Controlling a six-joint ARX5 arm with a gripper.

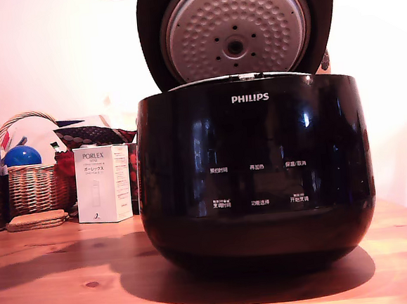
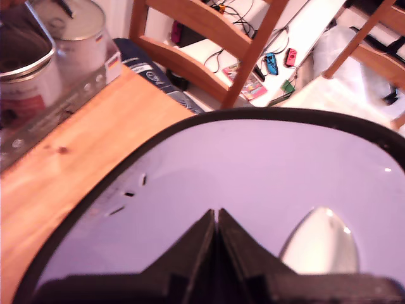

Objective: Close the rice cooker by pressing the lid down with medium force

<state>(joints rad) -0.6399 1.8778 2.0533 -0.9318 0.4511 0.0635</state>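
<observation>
I see the lid [image 1: 235, 30] raised above the glossy black rice cooker [image 1: 255, 176]; my gripper [image 2: 216, 215] is clenched against the lid's top.

The gripper [image 2: 216, 218] had its dark fingers [image 2: 196, 244] pressed together, tips meeting against the lid [image 2: 266, 171], whose glossy surface reflected pale light. Beyond it lay the wooden table [image 2: 76, 145], a chair [image 2: 209, 38] and metal pots [image 2: 44, 50].

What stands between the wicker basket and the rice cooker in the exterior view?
A white PORLEX box stands between the wicker basket and the rice cooker, as the exterior view shows.
</observation>
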